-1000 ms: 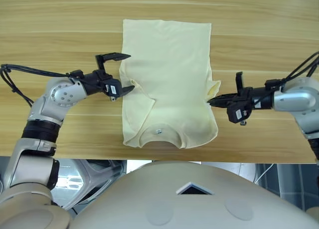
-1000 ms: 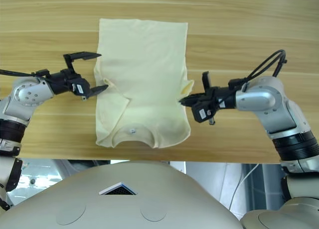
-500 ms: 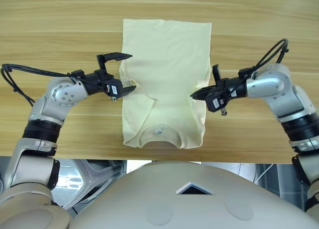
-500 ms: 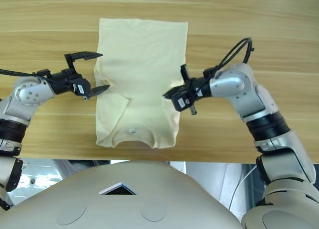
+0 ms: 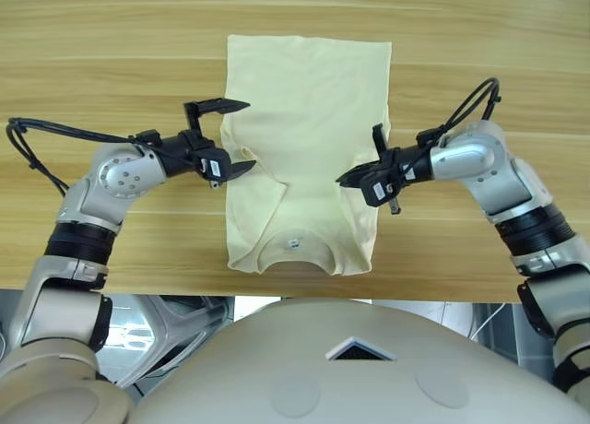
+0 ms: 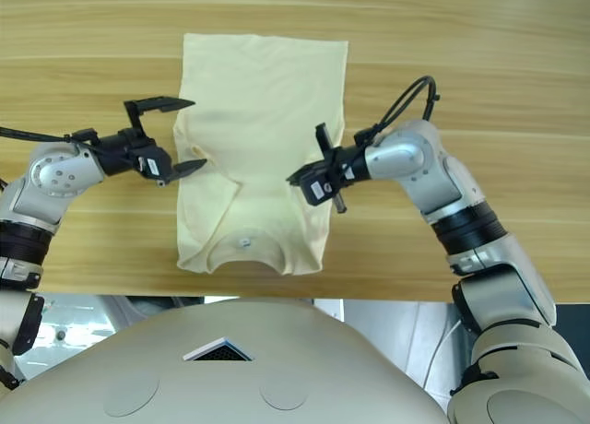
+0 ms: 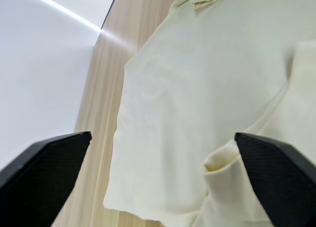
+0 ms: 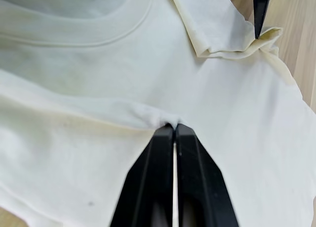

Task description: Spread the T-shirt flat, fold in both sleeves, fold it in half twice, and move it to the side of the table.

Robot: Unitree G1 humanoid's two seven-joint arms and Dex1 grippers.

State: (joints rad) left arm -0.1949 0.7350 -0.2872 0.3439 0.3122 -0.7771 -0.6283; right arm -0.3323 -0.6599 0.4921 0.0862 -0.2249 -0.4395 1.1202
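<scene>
A pale yellow T-shirt (image 5: 309, 92) lies flat on the wooden table (image 5: 111, 37), its collar (image 5: 295, 249) toward me. The left sleeve (image 5: 263, 170) is folded onto the body. My right gripper (image 5: 343, 178) hangs over the shirt's right half, shut on a pinched fold of the right sleeve (image 8: 157, 119), which is drawn over the body. The wrist view has the right gripper (image 8: 171, 129) with its jaws together on the cloth. At the shirt's left edge, my left gripper (image 5: 247, 134) stands open, one finger above the other, nothing between them. The left gripper (image 7: 163, 134) looks across the shirt (image 7: 197, 79).
Bare wood surrounds the shirt on the left, right and far side. The table's front edge (image 5: 138, 293) runs just below the collar. A black cable (image 5: 470, 106) loops above my right forearm.
My right gripper has carried the right sleeve inward from the shirt's right side onto the body. The shirt's right edge is now straight. The left gripper has barely shifted.
</scene>
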